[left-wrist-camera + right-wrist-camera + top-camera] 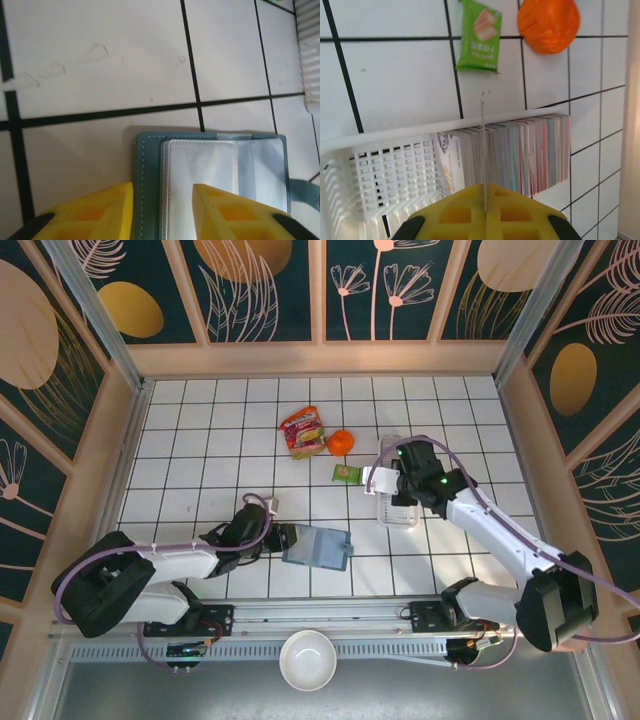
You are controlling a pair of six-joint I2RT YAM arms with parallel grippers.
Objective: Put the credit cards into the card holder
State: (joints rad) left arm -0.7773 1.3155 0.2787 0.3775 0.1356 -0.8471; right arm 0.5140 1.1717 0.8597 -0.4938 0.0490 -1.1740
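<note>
Left jaws open, stitched edge of card holder between them. Right jaws closed on one credit card, edge-on, tray just beyond.

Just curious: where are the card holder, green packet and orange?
card holder (317, 547): top external view, its open inside.
green packet (479, 37): right wrist view, printed front.
orange (341, 442): top external view, its middle.

Blurred print on green packet and cards, apparently unreadable.
</note>
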